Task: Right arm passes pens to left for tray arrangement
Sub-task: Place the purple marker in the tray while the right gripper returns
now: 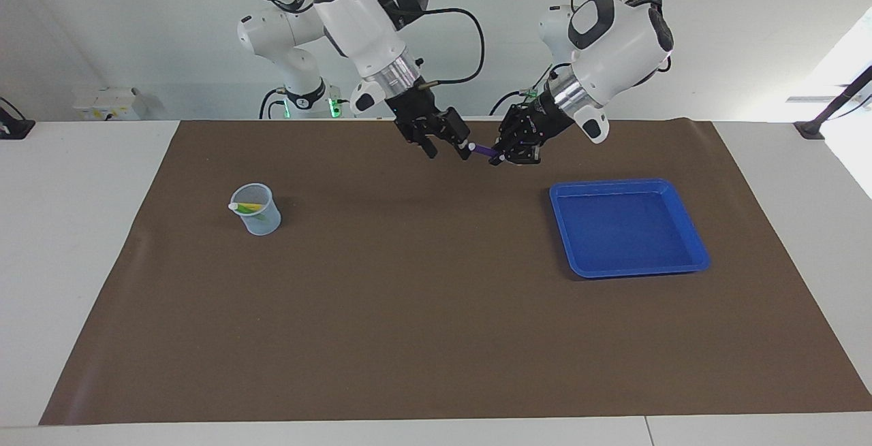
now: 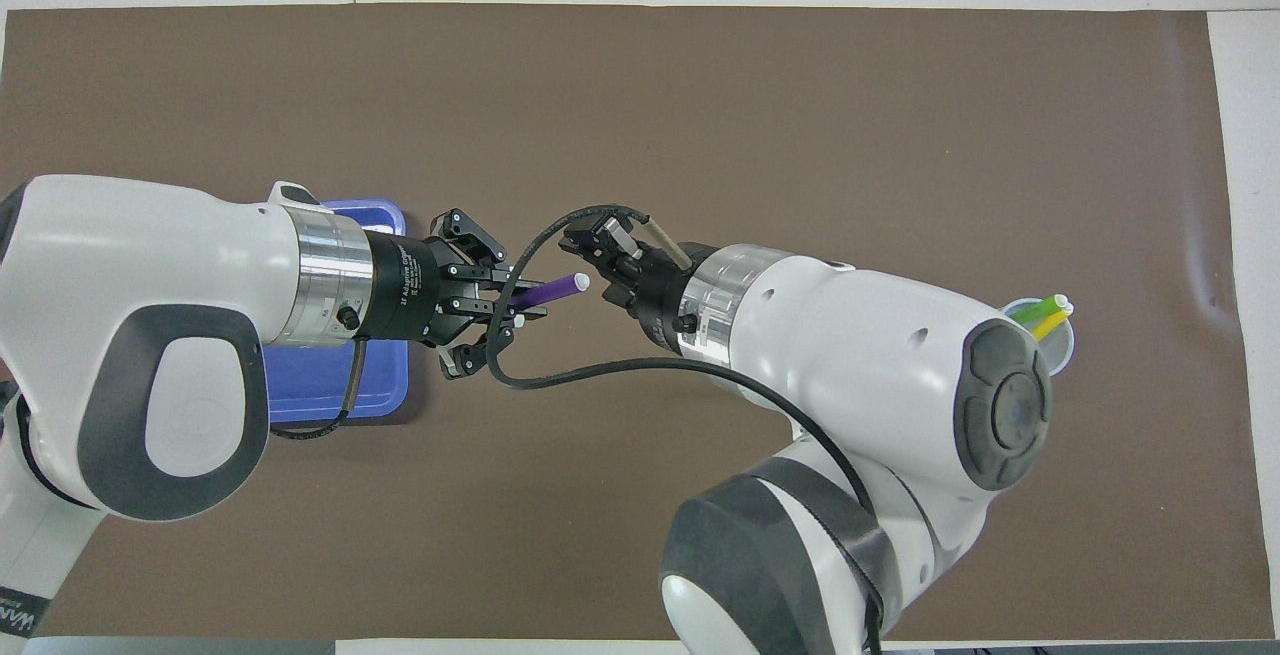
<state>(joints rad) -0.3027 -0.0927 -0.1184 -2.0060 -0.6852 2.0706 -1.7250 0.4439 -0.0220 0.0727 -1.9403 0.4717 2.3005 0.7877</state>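
Note:
The purple pen (image 1: 485, 151) (image 2: 548, 290) hangs level above the brown mat, pale tip toward the right arm. My left gripper (image 1: 502, 157) (image 2: 525, 303) is shut on its other end, over the mat beside the blue tray (image 1: 630, 183) (image 2: 330, 385). My right gripper (image 1: 448, 151) (image 2: 592, 265) is open, just off the pen's tip and not touching it. The green pen (image 2: 1030, 312) and yellow pen (image 2: 1046, 325) stand in a translucent cup (image 1: 257, 218) (image 2: 1058, 357) toward the right arm's end.
A brown mat (image 1: 409, 310) covers most of the white table. The tray holds nothing. A black cable (image 2: 600, 375) loops from the right wrist over the left gripper.

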